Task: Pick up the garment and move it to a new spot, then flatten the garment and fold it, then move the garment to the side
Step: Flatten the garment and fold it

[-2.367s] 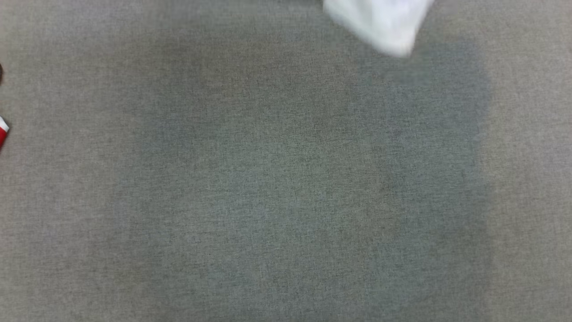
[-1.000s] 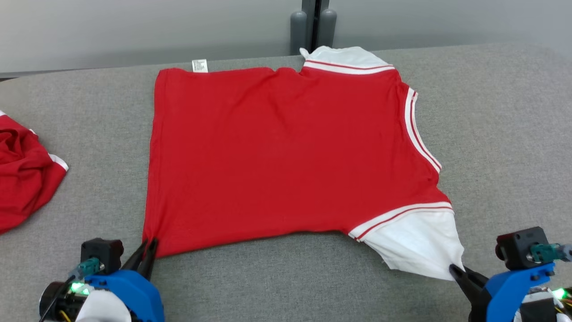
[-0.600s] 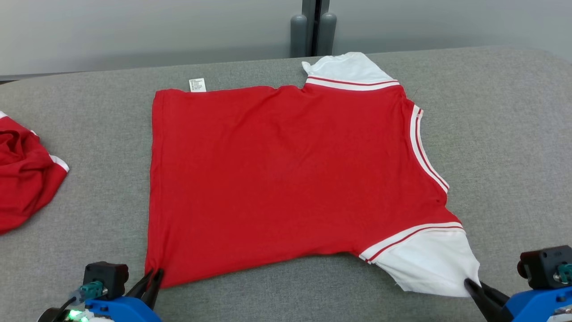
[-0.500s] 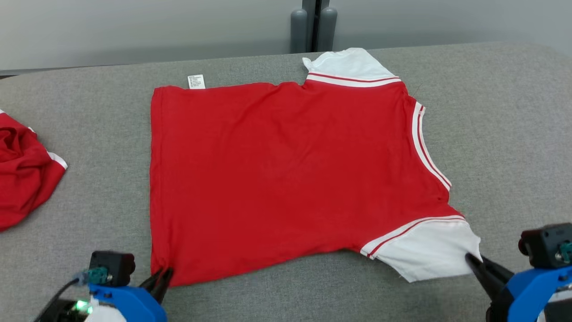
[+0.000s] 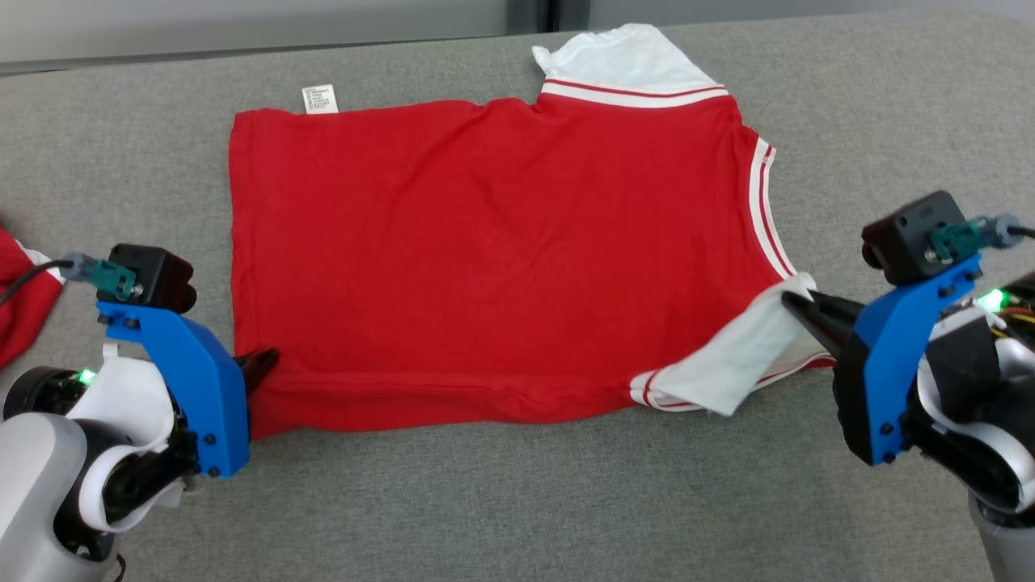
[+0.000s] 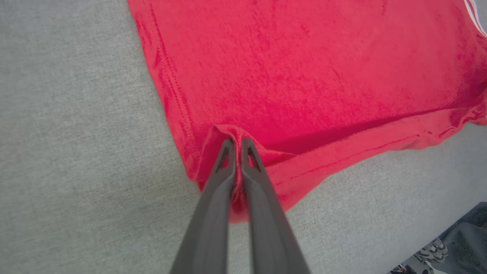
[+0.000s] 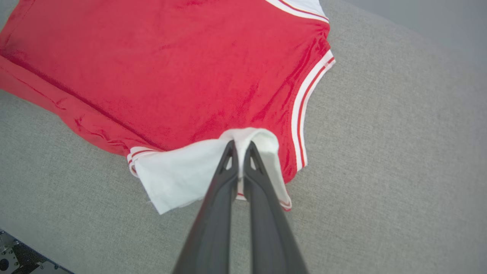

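Shirts: two on your bench (image 5: 485, 501), the garment (image 5: 485, 242) spread out, a second shirt (image 5: 20, 315) at left. Left hand (image 5: 265, 360) and right hand (image 5: 791, 303) each clamp the garment.

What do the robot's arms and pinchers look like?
The left gripper and right gripper each have two long dark pointed fingers on a bright blue bracket, topped by a black box with a teal plug and cable. The arms are pale grey and white with green lights.

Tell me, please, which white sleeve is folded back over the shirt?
The near sleeve, pinched by the right gripper; the far sleeve lies flat, untouched.
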Robot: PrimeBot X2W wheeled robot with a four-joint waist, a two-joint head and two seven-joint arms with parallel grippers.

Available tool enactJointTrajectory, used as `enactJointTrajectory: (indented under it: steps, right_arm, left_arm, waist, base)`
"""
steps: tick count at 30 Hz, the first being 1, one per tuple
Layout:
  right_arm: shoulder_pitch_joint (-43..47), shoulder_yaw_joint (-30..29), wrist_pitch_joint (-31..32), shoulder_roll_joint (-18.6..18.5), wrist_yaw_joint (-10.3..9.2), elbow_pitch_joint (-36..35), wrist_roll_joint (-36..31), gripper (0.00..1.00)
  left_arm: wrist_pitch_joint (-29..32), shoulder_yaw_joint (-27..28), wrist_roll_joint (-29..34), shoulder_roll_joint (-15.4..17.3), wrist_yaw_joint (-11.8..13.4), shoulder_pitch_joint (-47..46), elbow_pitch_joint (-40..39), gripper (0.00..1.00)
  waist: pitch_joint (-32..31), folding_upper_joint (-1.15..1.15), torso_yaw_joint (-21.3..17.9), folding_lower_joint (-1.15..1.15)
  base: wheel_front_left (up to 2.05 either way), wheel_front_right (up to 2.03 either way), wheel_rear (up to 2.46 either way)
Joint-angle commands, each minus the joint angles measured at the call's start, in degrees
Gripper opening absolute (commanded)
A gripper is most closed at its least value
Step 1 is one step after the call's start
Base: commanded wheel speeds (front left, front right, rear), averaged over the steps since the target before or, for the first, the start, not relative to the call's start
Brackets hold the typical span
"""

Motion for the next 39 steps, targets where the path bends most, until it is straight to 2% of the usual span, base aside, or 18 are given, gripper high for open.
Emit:
enactJointTrajectory:
  steps: [1,7,12,20,28,29,30,31,32,36,39]
  right_arm:
    - [-2.4,0.7,-0.7,-0.4,0.01,1.5,0.8,0.00]
    - [-11.0,3.7,-4.6,-1.6,0.01,7.5,3.1,0.00]
    - [-14.1,4.2,-7.6,-2.3,0.01,9.9,3.6,0.00]
    - [-15.2,2.7,-11.2,-2.7,0.01,12.7,4.1,0.00]
    - [-16.8,3.8,-14.0,-2.2,0.01,15.6,3.8,0.00]
    - [-17.2,4.0,-14.9,-2.1,0.01,16.1,3.6,0.00]
    - [-17.6,4.1,-16.0,-1.9,0.01,16.6,3.4,0.00]
    - [-17.7,4.1,-16.7,-1.7,0.01,17.3,3.3,0.94]
    - [-17.7,4.1,-17.3,-1.4,0.01,18.1,3.4,1.00]
    - [-18.5,4.6,-19.5,-0.6,0.01,20.1,3.5,1.00]
    - [-18.3,4.5,-21.9,-1.0,0.01,20.9,3.0,1.00]
  left_arm:
    - [0.5,0.5,-0.8,-0.8,0.2,-1.6,0.7,0.00]
    - [1.9,0.8,-1.9,-2.4,-0.1,-5.5,3.8,0.00]
    - [0.6,1.2,-1.2,-2.9,-0.4,-7.2,5.6,0.00]
    - [-2.4,2.2,-0.5,-2.9,-0.9,-7.7,9.1,0.00]
    - [-4.8,1.7,0.4,-4.0,-1.7,-8.5,11.8,0.00]
    - [-5.1,1.6,0.6,-4.1,-1.9,-8.6,12.1,0.12]
    - [-5.5,1.5,0.7,-4.3,-1.9,-8.8,12.5,0.40]
    - [-6.0,1.4,1.0,-4.5,-1.9,-8.8,12.9,0.90]
    - [-6.4,1.4,1.1,-4.8,-1.9,-8.9,13.3,1.00]
    - [-9.2,1.1,2.1,-5.9,-2.7,-9.3,14.7,1.00]
    - [-13.5,0.6,3.6,-6.7,-4.8,-8.8,15.9,1.00]
  waist:
    - [0.7,-0.01,0.0,-0.01]
    - [2.9,-0.01,-0.1,-0.01]
    - [3.8,-0.01,0.2,-0.01]
    - [4.7,-0.01,0.5,-0.01]
    - [5.2,-0.01,0.6,-0.01]
    - [5.3,-0.01,0.6,-0.01]
    - [5.3,-0.01,0.7,-0.01]
    - [5.3,-0.01,0.8,-0.01]
    - [5.2,-0.01,0.8,-0.01]
    - [4.6,-0.01,1.3,-0.01]
    - [3.5,-0.01,1.9,-0.01]
  base:
    - [0.00,0.00,0.00]
    - [0.00,0.00,0.00]
    - [0.00,0.00,0.00]
    - [0.00,0.00,0.00]
    - [0.00,0.00,0.00]
    - [0.00,0.00,0.00]
    - [0.00,0.00,0.00]
    - [0.00,0.00,0.00]
    - [0.00,0.00,0.00]
    - [0.00,0.00,0.00]
    - [0.00,0.00,0.00]
